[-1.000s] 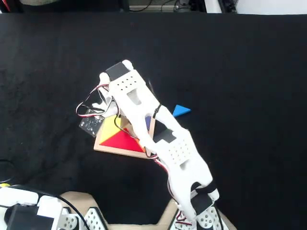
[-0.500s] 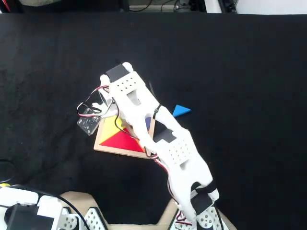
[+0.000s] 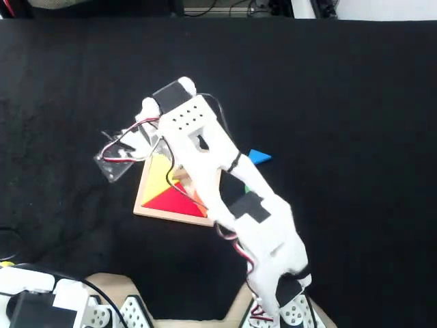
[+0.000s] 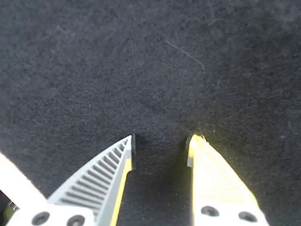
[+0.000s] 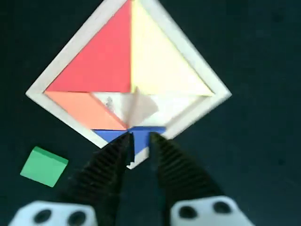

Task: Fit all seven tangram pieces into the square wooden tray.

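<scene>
The square wooden tray [image 5: 76, 47] is seen lying on the black cloth [image 4: 141, 56], partly filled. A red triangle [image 5: 101, 61] and a yellow triangle [image 5: 160, 66] are set side by side and take up one half of it, their long edges against the rim. An orange parallelogram [image 5: 87, 108] is fitted next to the red one, and a blue piece [image 5: 107, 134] is seated flat in the corner beyond it. A pale patch is left between the yellow triangle and the blue piece; whether it is bare wood or a piece cannot be told.

The right gripper [image 5: 139, 135] is held above that blue corner with its black fingers only narrowly parted. Nothing is pinched between them. In the high view the right arm [image 3: 225, 184] is stretched across the tray's far side.

Two pieces are found outside the tray: a green square [image 5: 44, 165], near the edge by the orange parallelogram, and a loose blue triangle [image 3: 258, 158], apart from the tray and beside the arm.

The left gripper [image 4: 162, 140] is held over bare cloth, its fingers spread and nothing between them.
</scene>
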